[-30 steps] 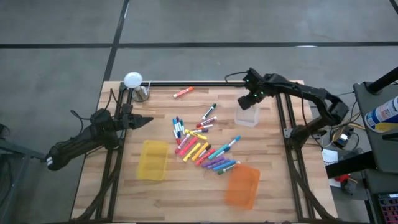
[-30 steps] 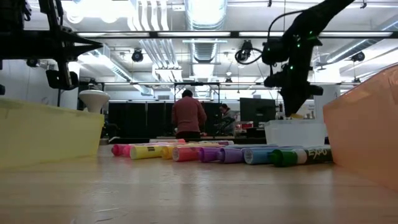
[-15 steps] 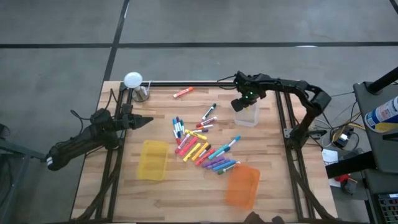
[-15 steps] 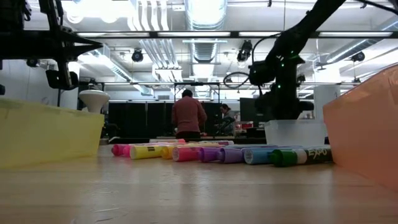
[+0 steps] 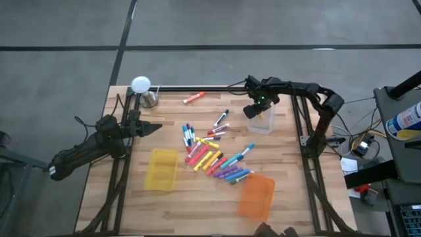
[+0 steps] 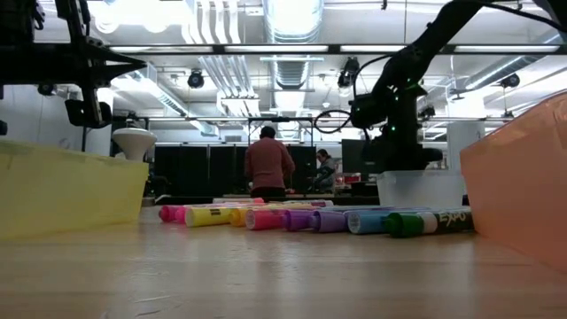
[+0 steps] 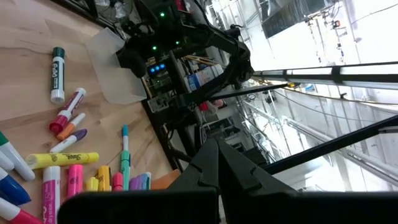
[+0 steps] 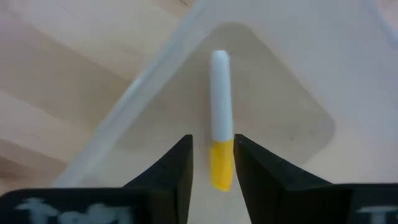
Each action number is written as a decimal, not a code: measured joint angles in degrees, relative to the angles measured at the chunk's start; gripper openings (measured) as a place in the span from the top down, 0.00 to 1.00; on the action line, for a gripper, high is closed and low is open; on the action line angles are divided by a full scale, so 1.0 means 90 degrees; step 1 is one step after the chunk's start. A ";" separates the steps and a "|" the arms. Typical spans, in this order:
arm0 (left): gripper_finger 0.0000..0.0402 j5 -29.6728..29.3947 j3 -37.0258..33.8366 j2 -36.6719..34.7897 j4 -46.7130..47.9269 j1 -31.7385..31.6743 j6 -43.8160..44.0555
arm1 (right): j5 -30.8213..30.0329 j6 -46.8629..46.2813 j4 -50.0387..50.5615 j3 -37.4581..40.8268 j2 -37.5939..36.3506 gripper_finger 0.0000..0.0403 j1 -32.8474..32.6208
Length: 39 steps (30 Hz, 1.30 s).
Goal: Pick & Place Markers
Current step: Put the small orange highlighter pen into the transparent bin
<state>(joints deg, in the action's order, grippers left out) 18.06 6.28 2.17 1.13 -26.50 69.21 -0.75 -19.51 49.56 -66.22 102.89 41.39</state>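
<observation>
My right gripper [image 5: 258, 110] points down over the clear bin [image 5: 262, 122] at the table's far right, its fingers open. Between the fingertips [image 8: 212, 168] shows a white marker with a yellow cap [image 8: 221, 93], over the bin's floor [image 8: 280, 112]. Whether it lies on the floor or hangs above it, I cannot tell. Many coloured markers [image 5: 210, 155] lie loose on the wood at mid-table. My left gripper [image 5: 154, 126] is shut and empty, pointing level at the table's left side. My right gripper stands with one finger [image 8: 180, 168] clearly apart from the marker's yellow cap [image 8: 221, 171]. The other finger [image 8: 249, 168] is right at the cap's side, and I cannot tell whether it touches. The fingers point down, one on each side of the cap end.
A yellow bin [image 5: 162, 169] lies near the front left and an orange bin [image 5: 256, 196] near the front right. A lone red marker [image 5: 193, 98] lies at the far edge. A white dome [image 5: 140, 84] and a metal cup [image 5: 149, 99] stand at the far left corner.
My right gripper has come down over the clear bin and shifted a little toward the table's left, ending low at the bin's rim. The left arm has kept still.
</observation>
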 joint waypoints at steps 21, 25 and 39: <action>1.00 -0.0017 0.0000 0.0012 -0.0002 0.0002 0.0001 | 0.1817 0.1864 -0.2667 -0.0005 -0.1863 0.74 -0.2090; 1.00 -0.0017 0.0000 0.0012 -0.0002 0.0002 -0.0015 | 0.1755 0.1904 -0.3620 -0.0007 -0.1586 0.75 -0.2593; 1.00 -0.0018 0.0000 0.0012 0.0007 0.0002 -0.0004 | 0.1567 0.2341 -0.3272 -0.0539 0.0017 0.75 -0.2853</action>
<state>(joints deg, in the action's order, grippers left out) 17.91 6.28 2.28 1.19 -26.48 69.17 13.35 1.56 20.11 -71.07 103.04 15.71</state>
